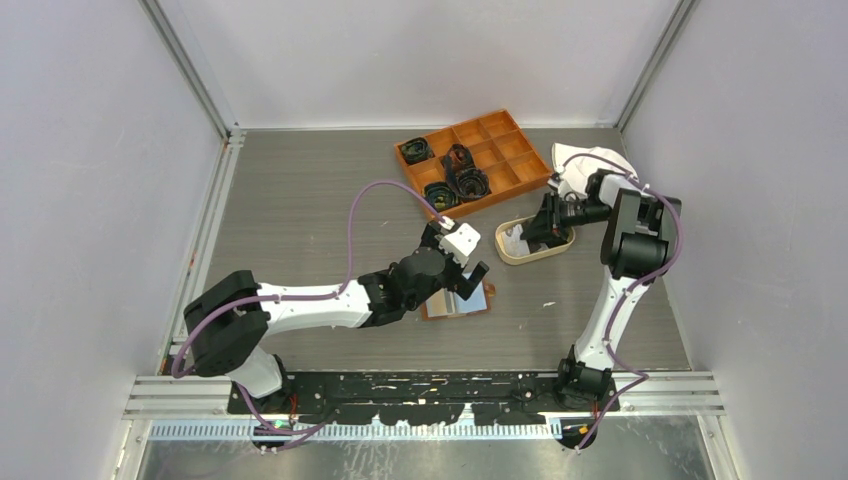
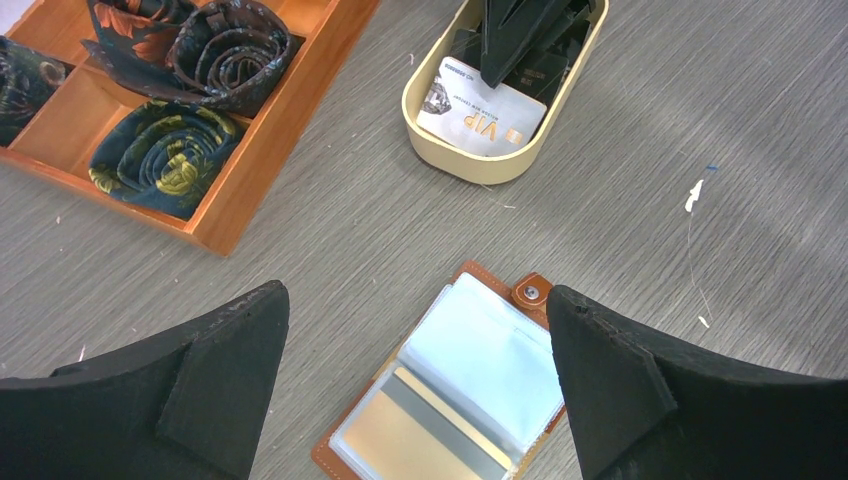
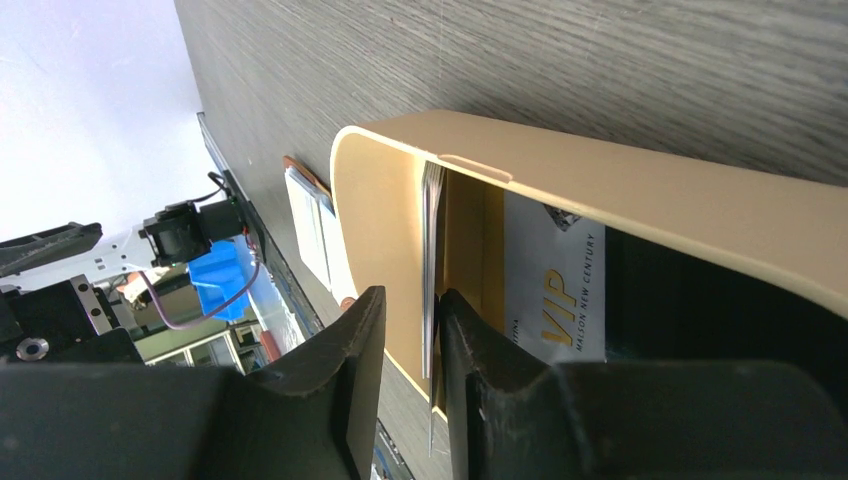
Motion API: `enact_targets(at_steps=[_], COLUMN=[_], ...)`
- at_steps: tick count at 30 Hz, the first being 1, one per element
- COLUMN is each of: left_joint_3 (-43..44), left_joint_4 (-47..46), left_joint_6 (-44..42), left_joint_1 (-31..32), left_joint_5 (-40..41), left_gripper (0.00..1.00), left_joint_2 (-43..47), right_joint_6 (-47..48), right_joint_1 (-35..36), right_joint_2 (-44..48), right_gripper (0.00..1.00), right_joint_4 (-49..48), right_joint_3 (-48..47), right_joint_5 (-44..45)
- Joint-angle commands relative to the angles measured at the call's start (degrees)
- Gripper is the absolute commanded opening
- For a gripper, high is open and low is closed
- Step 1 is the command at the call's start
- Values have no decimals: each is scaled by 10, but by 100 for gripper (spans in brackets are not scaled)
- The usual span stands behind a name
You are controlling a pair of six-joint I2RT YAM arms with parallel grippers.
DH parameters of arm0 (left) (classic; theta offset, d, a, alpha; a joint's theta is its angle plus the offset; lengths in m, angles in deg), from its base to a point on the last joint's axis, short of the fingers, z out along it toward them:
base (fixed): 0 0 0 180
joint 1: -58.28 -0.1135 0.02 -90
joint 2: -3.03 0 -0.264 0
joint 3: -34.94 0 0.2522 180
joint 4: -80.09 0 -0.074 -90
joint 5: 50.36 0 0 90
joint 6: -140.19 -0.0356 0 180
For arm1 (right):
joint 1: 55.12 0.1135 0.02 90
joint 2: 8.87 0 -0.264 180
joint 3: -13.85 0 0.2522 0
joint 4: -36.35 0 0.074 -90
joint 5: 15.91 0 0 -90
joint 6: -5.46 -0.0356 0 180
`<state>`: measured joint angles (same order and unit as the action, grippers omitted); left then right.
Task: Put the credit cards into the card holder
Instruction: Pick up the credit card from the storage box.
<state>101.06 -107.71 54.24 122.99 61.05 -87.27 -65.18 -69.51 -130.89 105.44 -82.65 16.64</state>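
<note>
2 arms are seen from above. The left gripper [image 1: 473, 282] is held wide open and empty over the card holder [image 1: 478, 300], which lies opened flat on the table [image 1: 300, 220]. The right gripper [image 1: 535, 232] is lowered into the beige oval tray [image 1: 512, 258], near the orange compartment box [image 1: 520, 150].

From the left wrist, clear sleeves and a snap button [image 2: 531, 292] are shown on the card holder between the spread jaws. A pale VIP card [image 2: 480, 115] and darker cards [image 2: 548, 72] lie in the tray, and rolled ties [image 2: 165, 155] in the box.

From the right wrist, several upright cards are seen on edge between narrowly parted fingers [image 3: 355, 390]. A gap is left on 1 side, so they are not clamped.
</note>
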Motion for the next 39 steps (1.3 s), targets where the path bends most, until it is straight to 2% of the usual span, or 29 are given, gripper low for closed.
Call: enact_targets(at_steps=[1, 11, 21, 32, 39], left_joint_3=[2, -1, 0, 44, 50], left_joint_4=[-37, -39, -37, 20, 31], left_joint_6=[3, 3, 3, -6, -5], left_joint_1=[-2, -3, -3, 8, 6], left_joint_5=[2, 2, 2, 33, 29], left_gripper=[100, 100, 100, 100, 100], left_joint_2=[28, 30, 30, 7, 8], right_joint_6=[4, -2, -22, -17, -15], right_joint_1=[-8, -27, -52, -74, -72], right_joint_2=[10, 14, 36, 111, 143], right_gripper=[32, 21, 4, 2, 2], right_joint_4=[11, 9, -10, -16, -17], right_joint_3=[-18, -16, -8, 4, 21], right_joint_5=[-22, -16, 11, 32, -17])
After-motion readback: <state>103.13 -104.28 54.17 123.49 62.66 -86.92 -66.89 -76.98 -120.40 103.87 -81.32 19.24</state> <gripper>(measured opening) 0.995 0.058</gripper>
